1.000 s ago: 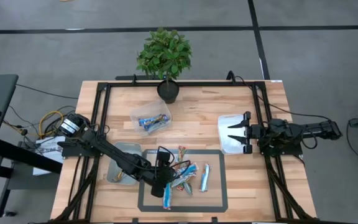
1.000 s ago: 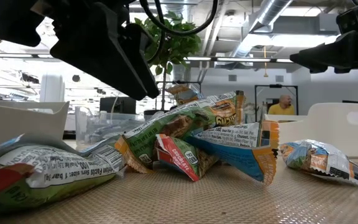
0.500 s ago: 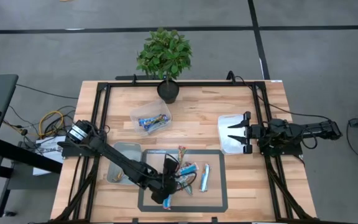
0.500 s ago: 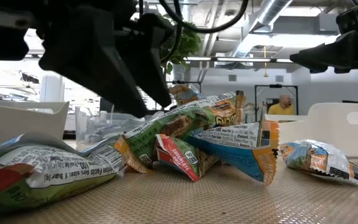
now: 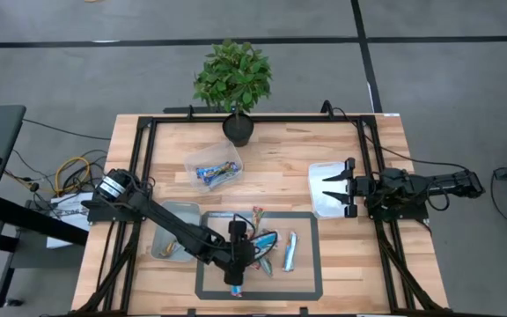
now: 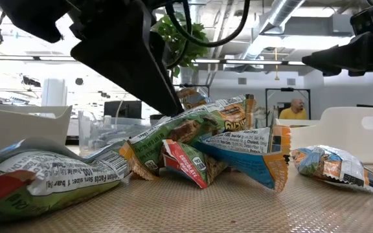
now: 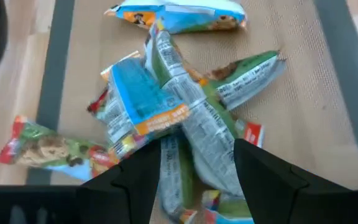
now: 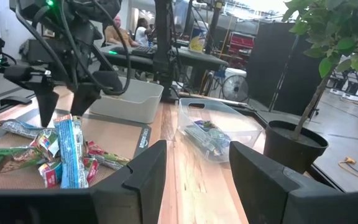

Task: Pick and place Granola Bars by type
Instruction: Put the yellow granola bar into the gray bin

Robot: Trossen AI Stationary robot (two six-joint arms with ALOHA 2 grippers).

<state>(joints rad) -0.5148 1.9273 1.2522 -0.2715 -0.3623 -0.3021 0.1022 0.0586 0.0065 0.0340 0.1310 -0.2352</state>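
Several granola bars lie heaped on the dark-framed mat [image 5: 302, 282]. The pile [image 5: 262, 241] [image 6: 206, 139] [image 7: 185, 118] holds blue, green and red-white wrappers. One blue bar [image 5: 289, 251] lies apart to its right, and another [image 5: 236, 286] sits near the mat's near border. My left gripper [image 5: 238, 264] [image 7: 197, 152] is open, pointing down over the pile's left part. Its fingers stand on either side of a white-and-green bar [image 7: 213, 140]. My right gripper [image 5: 331, 187] [image 8: 194, 155] waits open above the white bin [image 5: 322, 204]. My left gripper comes at the pile from above with its fingers apart. In the low view a fingertip [image 6: 173, 109] reaches the top of a green-wrapped bar [image 6: 193, 126]. I cannot tell whether it touches.
A clear bin [image 5: 214, 167] [image 8: 219, 124] with blue bars sits far of the mat. A grey bin [image 5: 170, 231] [image 8: 126, 99] stands at the mat's left, and a potted plant [image 5: 233, 79] at the far edge. A person [image 6: 296, 109] sits in the room beyond.
My left gripper has moved a little toward the table's right and stayed over the pile. The bars lie as before, and the right arm has kept still.
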